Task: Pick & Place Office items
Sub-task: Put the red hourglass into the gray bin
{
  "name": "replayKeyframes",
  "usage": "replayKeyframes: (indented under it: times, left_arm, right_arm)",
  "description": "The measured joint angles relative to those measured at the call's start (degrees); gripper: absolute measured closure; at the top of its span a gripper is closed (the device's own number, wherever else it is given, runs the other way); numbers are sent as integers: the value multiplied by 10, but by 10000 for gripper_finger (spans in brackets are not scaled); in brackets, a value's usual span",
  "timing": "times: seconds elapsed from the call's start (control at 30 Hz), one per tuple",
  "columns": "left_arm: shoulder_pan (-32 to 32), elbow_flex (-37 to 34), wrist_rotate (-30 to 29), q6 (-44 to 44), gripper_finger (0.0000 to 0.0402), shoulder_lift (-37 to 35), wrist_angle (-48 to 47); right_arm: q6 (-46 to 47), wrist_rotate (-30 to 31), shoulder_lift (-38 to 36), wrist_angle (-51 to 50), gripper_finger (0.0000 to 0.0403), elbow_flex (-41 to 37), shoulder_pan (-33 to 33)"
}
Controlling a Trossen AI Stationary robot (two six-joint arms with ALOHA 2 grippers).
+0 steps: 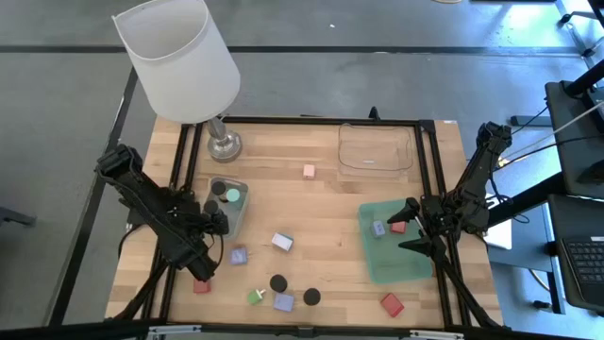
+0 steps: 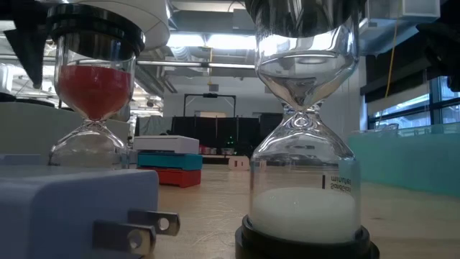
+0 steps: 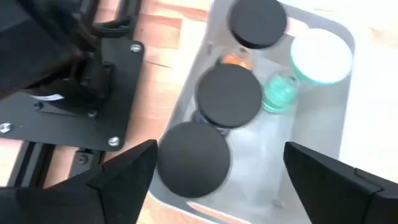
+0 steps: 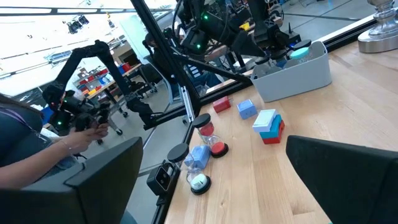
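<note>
Even, bright light falls on the wooden tabletop (image 1: pixel 311 203) in the high view, and shadows under the small pieces are short and soft. In the low view, ceiling strip lights (image 2: pixel 208 41) glow behind the two hourglasses (image 2: pixel 305 122), whose glass carries bright reflections; the plug block (image 2: pixel 75 212) nearest the lens is blurred, as is the room behind. The left wrist view is soft with blur, and the grey bin (image 3: pixel 323 130) looks washed out on its lit side. The right wrist view is bright, its straight frame bars bowed near the edges.
</note>
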Motion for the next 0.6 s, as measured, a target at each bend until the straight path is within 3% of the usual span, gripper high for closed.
replayKeyframes:
  times: [0.3, 0.6]
  left_arm:
    - [60, 66, 5, 46, 9, -3, -2]
    - [185, 170, 46, 123, 6, -3, 53]
  right_arm:
    - [0, 0, 0, 0, 3, 0, 0]
    - [0, 0, 0, 0, 3, 0, 0]
